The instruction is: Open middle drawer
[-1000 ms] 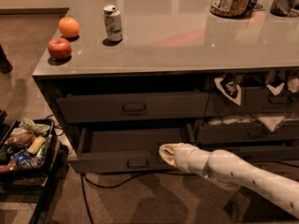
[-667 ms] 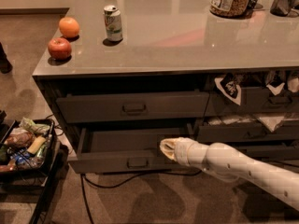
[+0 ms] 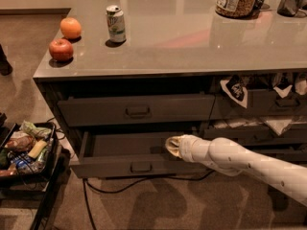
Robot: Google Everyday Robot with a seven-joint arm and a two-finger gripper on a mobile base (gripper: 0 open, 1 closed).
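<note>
Currently I see middle drawer (image 3: 111, 167) pulled out, tool (image 3: 173, 146) over its right end, grip state can't tell.

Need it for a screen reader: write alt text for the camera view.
The middle drawer stands partly pulled out of a dark grey cabinet, with the robot's tool at its front edge, right of the handle. An apple, an orange and a can sit on the countertop.

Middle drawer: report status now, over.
Tool over the drawer's right side, just behind its front. Middle drawer partway out, inside showing. Cable on floor beneath.
</note>
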